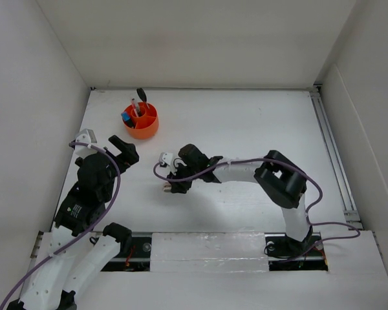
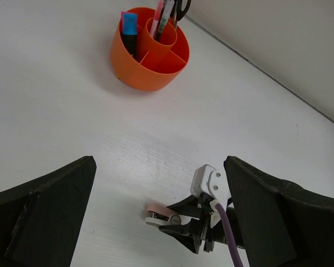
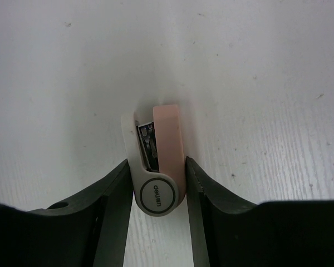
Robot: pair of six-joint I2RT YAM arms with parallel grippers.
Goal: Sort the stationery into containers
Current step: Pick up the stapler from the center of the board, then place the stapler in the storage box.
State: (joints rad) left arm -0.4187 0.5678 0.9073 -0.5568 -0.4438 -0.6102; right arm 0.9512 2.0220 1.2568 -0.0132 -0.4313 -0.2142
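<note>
Your top camera looks down from high behind the near edge over the whole table (image 1: 246, 129). Your left wrist view faces across it, with the orange tub (image 2: 145, 78) at upper left. Your right wrist view sits close on the stapler (image 3: 158, 161), which also shows at the left wrist view's lower centre.

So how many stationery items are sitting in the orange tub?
4 visible: blue-capped highlighter in an outer compartment, pink-topped pen and slim pen in the centre, scissors at the back. Others may be hidden.
</note>
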